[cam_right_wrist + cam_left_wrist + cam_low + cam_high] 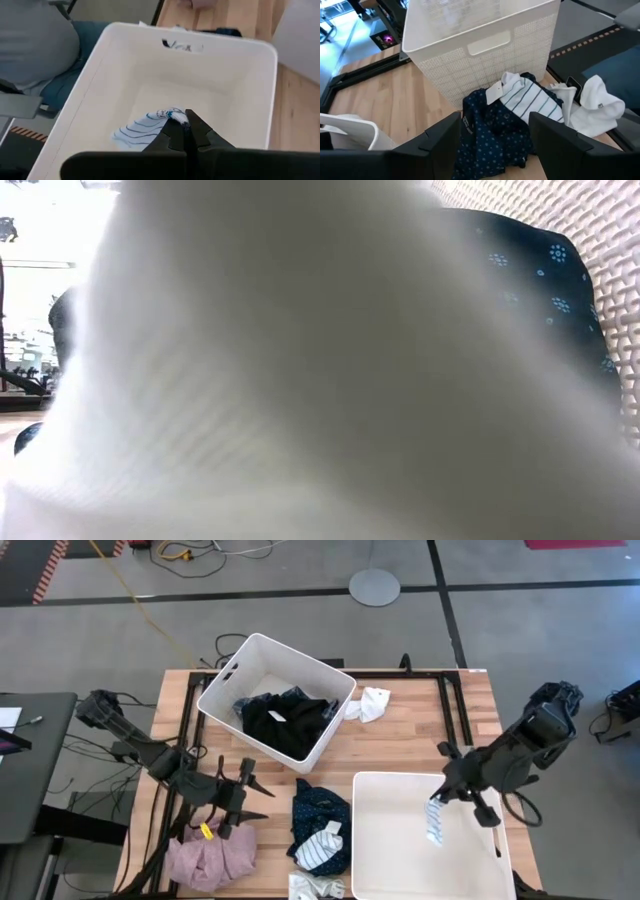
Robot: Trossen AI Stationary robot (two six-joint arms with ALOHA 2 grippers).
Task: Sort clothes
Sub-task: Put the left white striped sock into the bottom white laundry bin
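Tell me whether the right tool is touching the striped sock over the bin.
Touching. The right wrist view shows the right tool shut on the striped sock, which hangs from its tips.

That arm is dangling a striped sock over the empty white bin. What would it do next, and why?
Probably open its fingers and let go. The right gripper is shut on the striped sock, which already hangs inside the near bin, so nothing more seems needed than dropping it.

Even daylight; low view blurred
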